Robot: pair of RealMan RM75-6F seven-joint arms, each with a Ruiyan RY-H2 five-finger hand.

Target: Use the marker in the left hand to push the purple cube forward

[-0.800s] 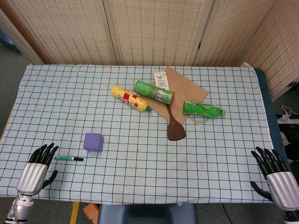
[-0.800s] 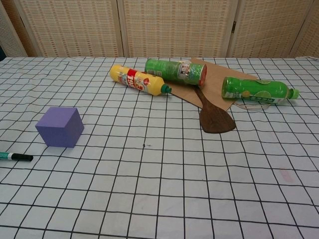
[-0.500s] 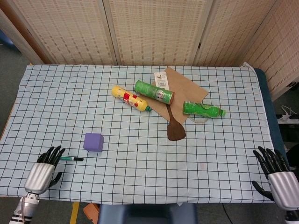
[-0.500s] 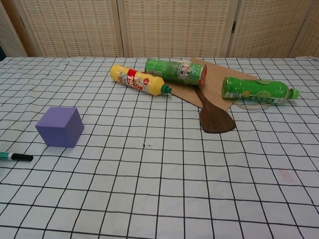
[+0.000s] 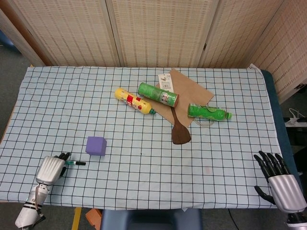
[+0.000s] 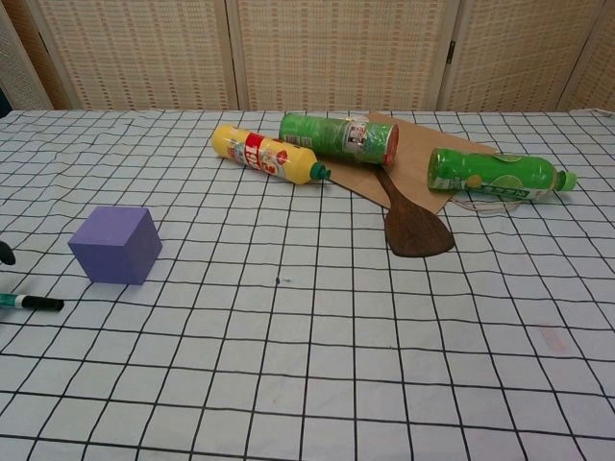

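Observation:
The purple cube (image 5: pixel 96 145) (image 6: pixel 115 245) sits on the checked cloth at the front left. Just in front of it and to its left lies the green-and-black marker (image 5: pixel 76 163) (image 6: pixel 29 302), flat on the cloth with its black end pointing right. My left hand (image 5: pixel 52 167) hovers at the marker's green end, fingers curling down around it, and the marker is not lifted. In the chest view only one dark fingertip (image 6: pixel 5 252) shows at the left edge. My right hand (image 5: pixel 279 179) is at the table's front right corner, fingers spread, holding nothing.
Further back lie a yellow bottle (image 5: pixel 133 100), a green can (image 5: pixel 158 94), a green bottle (image 5: pixel 208 112), a wooden spatula (image 5: pixel 180 130) and brown cardboard (image 5: pixel 189 91). The table's front edge (image 5: pixel 144 207) runs under both wrists.
My left hand has moved forward and right until its fingers cover the marker's green end. The marker and cube have not moved. The right hand has barely moved.

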